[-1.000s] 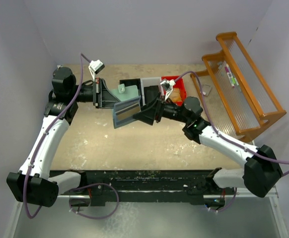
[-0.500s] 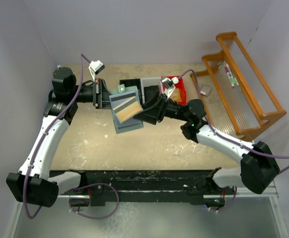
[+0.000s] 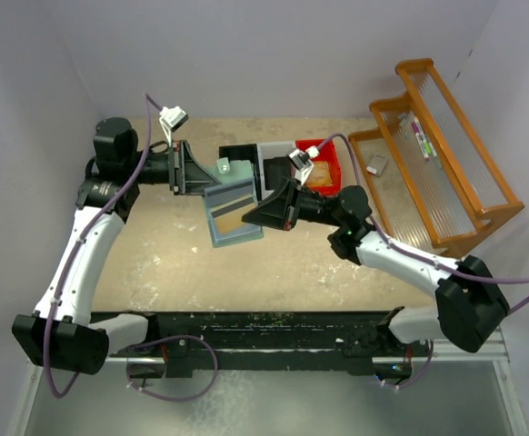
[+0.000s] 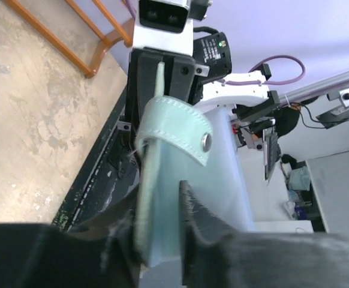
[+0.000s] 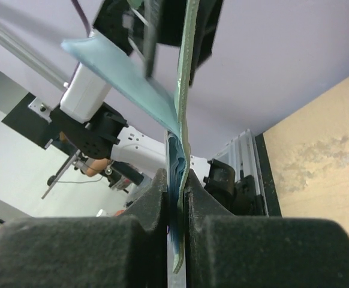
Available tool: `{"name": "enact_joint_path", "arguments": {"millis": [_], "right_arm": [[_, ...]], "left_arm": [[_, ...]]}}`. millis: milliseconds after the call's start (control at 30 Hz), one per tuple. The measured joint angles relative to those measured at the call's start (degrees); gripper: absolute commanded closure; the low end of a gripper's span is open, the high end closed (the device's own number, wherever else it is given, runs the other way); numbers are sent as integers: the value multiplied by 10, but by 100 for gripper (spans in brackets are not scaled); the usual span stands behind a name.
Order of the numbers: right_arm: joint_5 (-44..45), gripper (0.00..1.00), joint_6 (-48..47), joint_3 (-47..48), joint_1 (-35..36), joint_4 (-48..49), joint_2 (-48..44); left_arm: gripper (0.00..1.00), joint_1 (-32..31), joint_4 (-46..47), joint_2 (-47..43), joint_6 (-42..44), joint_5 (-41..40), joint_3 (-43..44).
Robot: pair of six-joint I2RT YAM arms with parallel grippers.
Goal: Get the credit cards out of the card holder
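The pale teal card holder (image 3: 235,231) hangs unfolded above the table's middle, between the two arms. A tan-orange credit card (image 3: 232,216) shows in a slot on its inner face. My right gripper (image 3: 253,215) is shut on the holder's right edge. In the right wrist view the pads (image 5: 156,192) pinch the layered teal edge (image 5: 185,72). My left gripper (image 3: 203,175) is open around the upper panel. In the left wrist view that panel, with its snap strap (image 4: 177,127), lies against one finger and a gap separates it from the other finger (image 4: 192,216).
Black (image 3: 240,153), white (image 3: 274,156) and red (image 3: 326,162) bins stand at the back behind the holder. An orange wooden rack (image 3: 446,163) fills the right side, with a small object (image 3: 378,163) on its lower shelf. Purple walls enclose the table.
My right gripper has closed onto the holder's edge. My left gripper has loosened from shut to open around the upper panel. The holder has tipped and shifted slightly.
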Motion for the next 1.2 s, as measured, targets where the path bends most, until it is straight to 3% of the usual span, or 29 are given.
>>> {"name": "enact_joint_path", "arguments": {"millis": [167,333,467,633,800,1000,1200], "right_arm": [[6,100,-31,2,0,-90,-22],[18,100,-94,50,0,-236,-35],[28,100,-156,122,0,-369,-34],[14,100,-242,193,0,-487,-29],[-15,100,-339,236,0,-591,0],[-52,100,-447,257,6,-694,21],[-64,100,-529,316,28,-769,44]], "left_arm": [[38,37,-84,24,100,-10,94],[30,57,-206,59,283,-24,220],[25,56,-309,56,436,-38,221],[23,55,-405,57,588,-97,163],[20,55,-424,52,639,-132,142],[7,55,-442,40,675,-129,114],[12,55,-425,37,659,-86,37]]}}
